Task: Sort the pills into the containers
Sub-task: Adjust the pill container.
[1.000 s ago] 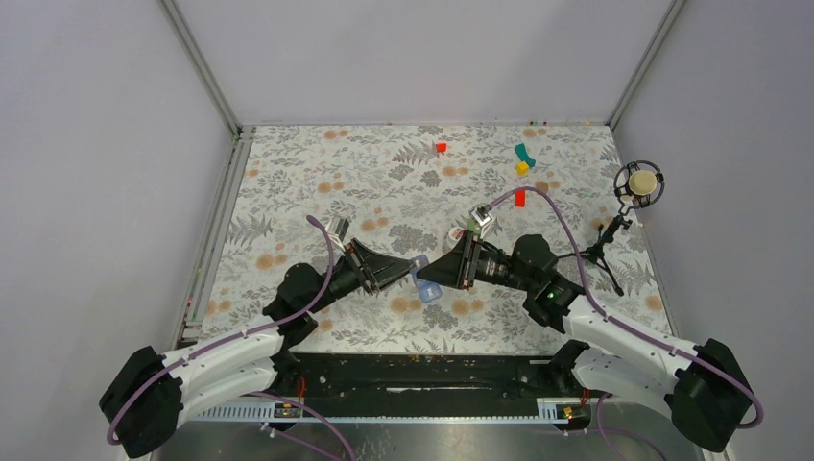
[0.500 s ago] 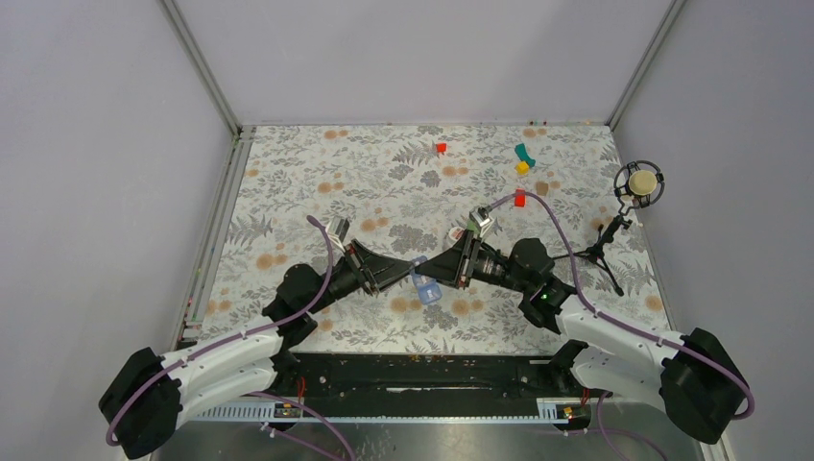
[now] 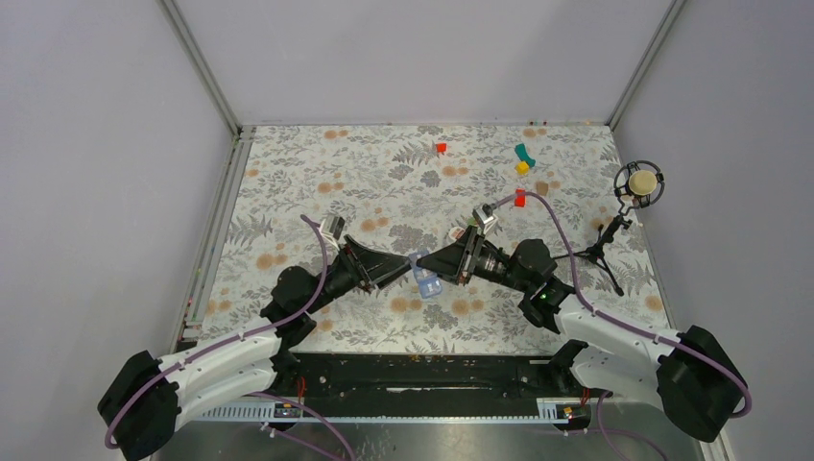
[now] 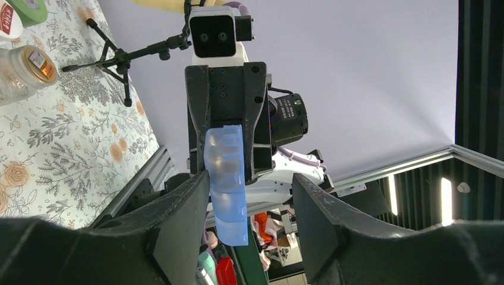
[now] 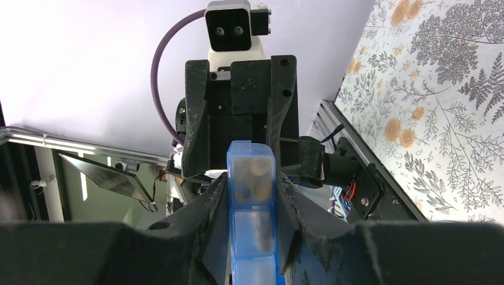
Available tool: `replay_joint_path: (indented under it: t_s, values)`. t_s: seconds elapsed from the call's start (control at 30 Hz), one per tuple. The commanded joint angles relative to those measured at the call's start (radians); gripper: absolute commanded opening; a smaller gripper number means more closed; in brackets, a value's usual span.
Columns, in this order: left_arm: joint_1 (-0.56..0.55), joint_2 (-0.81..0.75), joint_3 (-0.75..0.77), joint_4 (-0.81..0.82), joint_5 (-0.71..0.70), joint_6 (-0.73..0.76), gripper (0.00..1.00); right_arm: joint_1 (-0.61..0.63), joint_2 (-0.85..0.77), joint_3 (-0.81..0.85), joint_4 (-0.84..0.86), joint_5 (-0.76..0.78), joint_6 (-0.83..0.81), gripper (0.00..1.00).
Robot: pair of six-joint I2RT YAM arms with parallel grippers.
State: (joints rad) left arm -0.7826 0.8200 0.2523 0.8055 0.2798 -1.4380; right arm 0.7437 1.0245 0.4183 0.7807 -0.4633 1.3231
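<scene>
Pill box point(image 3: 426, 279) btwn L fingers point(image 3: 394, 270), R fingers point(image 3: 444, 265)

My arms wear smooth white shells point(image 3: 226, 355) on their lower links, and the shoulder and elbow joint housings point(image 3: 142, 401) are bulky, rounded and black. A purple cable point(image 5: 157, 80) runs along each arm and arcs free near the wrist. Each wrist carries a small pale-grey camera block point(image 5: 227, 25) with two dark round lenses on its face. My left pincer point(image 3: 403, 270) and my right pincer point(image 3: 443, 271) are matte black. Each has a boxy, flat-faced body dotted with small screw holes, ending in two angular, wedge-shaped fingers point(image 4: 181, 222). A small green light point(image 3: 542, 296) glows on a black joint of my right arm.
</scene>
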Motion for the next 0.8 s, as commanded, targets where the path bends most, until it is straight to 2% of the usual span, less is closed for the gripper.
replay_joint_path:
  t_s: [0.0,0.3,0.6,0.77]
  values:
    - [0.002,0.011,0.008,0.096,-0.019,0.008,0.53,-0.008,0.021,0.0,0.084,-0.014,0.016,0.1]
    - [0.008,0.025,0.016,0.056,-0.055,0.059,0.38,-0.008,0.045,-0.008,0.129,-0.051,0.048,0.06]
    - [0.013,-0.046,0.041,-0.14,-0.12,0.165,0.32,-0.009,0.036,-0.013,0.1,-0.067,0.045,0.05]
    - [0.014,-0.032,0.052,-0.153,-0.103,0.174,0.3,-0.009,0.045,-0.008,0.098,-0.078,0.042,0.05]
